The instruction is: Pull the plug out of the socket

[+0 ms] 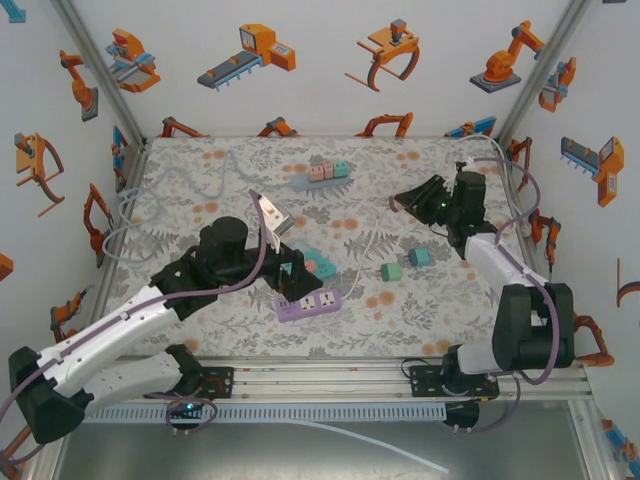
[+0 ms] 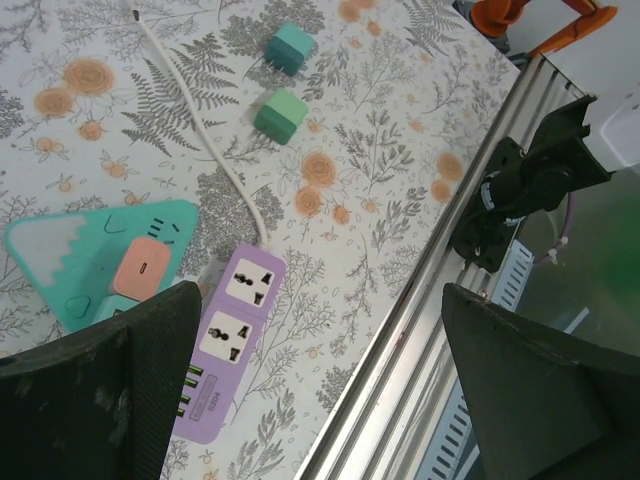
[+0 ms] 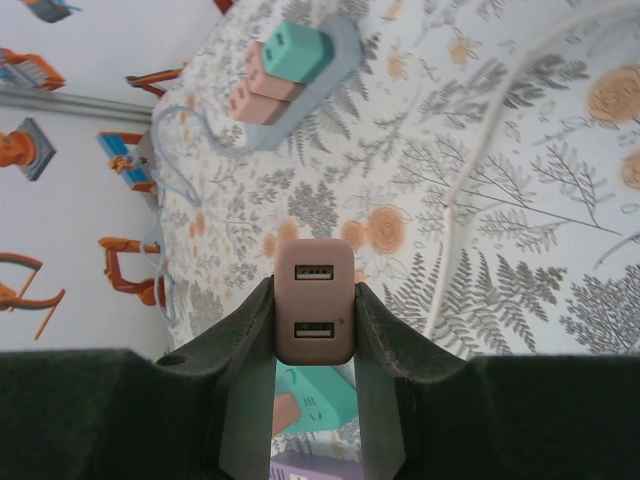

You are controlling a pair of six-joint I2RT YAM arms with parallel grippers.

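**Plug is out; pull looks done**

My right fingers (image 3: 250, 335) clamp the pink plug (image 3: 314, 315), up off the desk (image 2: 380, 180) and well apart from the purple strip (image 2: 212, 385). My left fingers (image 2: 120, 385) stand apart over that strip; its sockets (image 2: 250, 283) show empty.

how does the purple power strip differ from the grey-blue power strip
The purple power strip shows two empty sockets; the grey-blue power strip carries two pink cube plugs and a teal one. Purple lies at the near side, grey-blue at the far side. Both lie flat.
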